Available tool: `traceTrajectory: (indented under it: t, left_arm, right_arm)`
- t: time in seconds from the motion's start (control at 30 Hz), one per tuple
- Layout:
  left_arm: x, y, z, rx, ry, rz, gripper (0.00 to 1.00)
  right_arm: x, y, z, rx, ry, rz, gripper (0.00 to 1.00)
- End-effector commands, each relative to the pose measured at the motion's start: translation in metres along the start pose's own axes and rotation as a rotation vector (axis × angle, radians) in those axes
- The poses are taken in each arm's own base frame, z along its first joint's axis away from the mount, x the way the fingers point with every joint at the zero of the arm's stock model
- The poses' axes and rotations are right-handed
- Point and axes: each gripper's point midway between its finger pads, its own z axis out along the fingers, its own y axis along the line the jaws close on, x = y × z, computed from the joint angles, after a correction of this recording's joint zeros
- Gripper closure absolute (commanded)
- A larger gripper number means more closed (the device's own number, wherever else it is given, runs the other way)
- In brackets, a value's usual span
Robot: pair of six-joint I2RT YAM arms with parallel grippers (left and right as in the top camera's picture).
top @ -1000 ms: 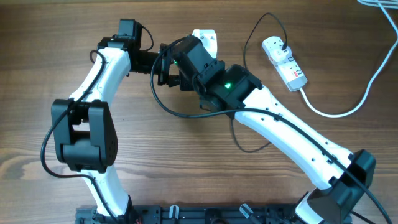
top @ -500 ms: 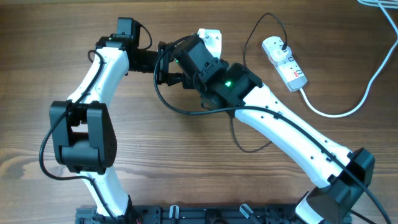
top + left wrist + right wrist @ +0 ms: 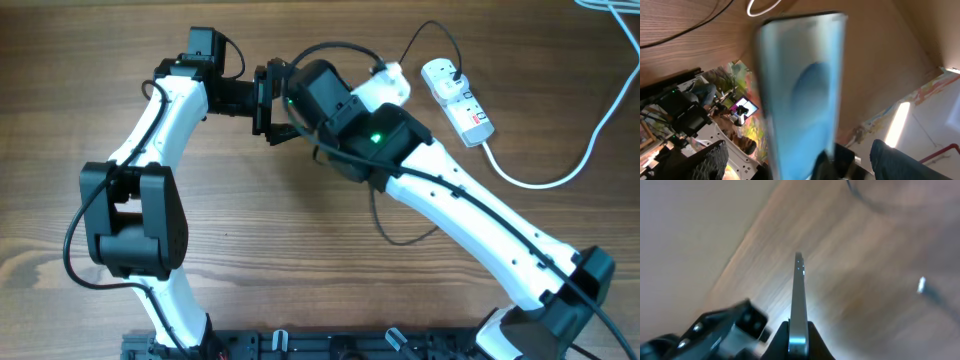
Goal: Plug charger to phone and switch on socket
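Note:
The phone [image 3: 800, 90] fills the left wrist view, upright, with its cyan screen facing that camera. In the right wrist view it shows edge-on [image 3: 799, 295], clamped between the jaws of my right gripper [image 3: 799, 332]. My left gripper [image 3: 800, 162] is open, with its fingers wide apart on either side of the phone and not touching it. From overhead, the left gripper [image 3: 272, 100] faces the right wrist, and the phone is hidden under that wrist. The socket [image 3: 458, 98] lies at the back right. The black charger cable [image 3: 376, 200] runs from it under the right arm. I cannot see its plug tip.
The socket's thick white lead [image 3: 590, 140] curves away to the right edge of the table. A loop of black cable [image 3: 335, 46] arches over the right wrist. Both arms crowd the back middle of the wooden table [image 3: 300, 260].
The right wrist has rolled, and its white part has swung from the upper left to the right. The black cable loop has risen over the wrist. The left arm has barely moved.

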Motion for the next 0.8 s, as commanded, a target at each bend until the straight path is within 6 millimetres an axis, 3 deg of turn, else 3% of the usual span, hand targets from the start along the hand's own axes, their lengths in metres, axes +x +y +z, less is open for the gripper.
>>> traceTrajectory:
  t: [0.0, 0.23, 0.33, 0.43, 0.53, 0.7, 0.77]
  left_arm:
    - [0.013, -0.012, -0.004, 0.018, 0.009, 0.037, 0.1]
    - [0.013, -0.012, -0.004, 0.018, 0.012, -0.013, 0.27]
    - [0.015, -0.012, -0.003, 0.019, 0.022, -0.065, 0.38]
    - [0.018, -0.014, -0.003, 0.027, 0.039, -0.065, 0.42]
    - [0.02, -0.015, -0.003, 0.031, 0.049, -0.065, 0.55]
    - [0.02, -0.015, -0.003, 0.032, 0.052, -0.077, 0.58]
    - [0.02, -0.015, -0.003, 0.032, 0.052, -0.079, 0.66]
  right_arm:
    - [0.02, 0.011, -0.019, -0.014, 0.166, 0.388, 0.95]
    - [0.019, 0.011, -0.018, -0.008, 0.157, 0.457, 0.95]
    - [0.011, 0.017, -0.016, -0.045, 0.112, 0.469, 0.96]
    - [0.004, 0.021, -0.015, -0.068, 0.076, 0.476, 0.95]
    - [0.004, 0.021, -0.015, -0.069, 0.075, 0.476, 0.95]
    - [0.001, 0.022, -0.015, -0.077, 0.06, 0.479, 0.96]
    - [0.001, 0.022, -0.015, -0.078, 0.061, 0.479, 0.96]
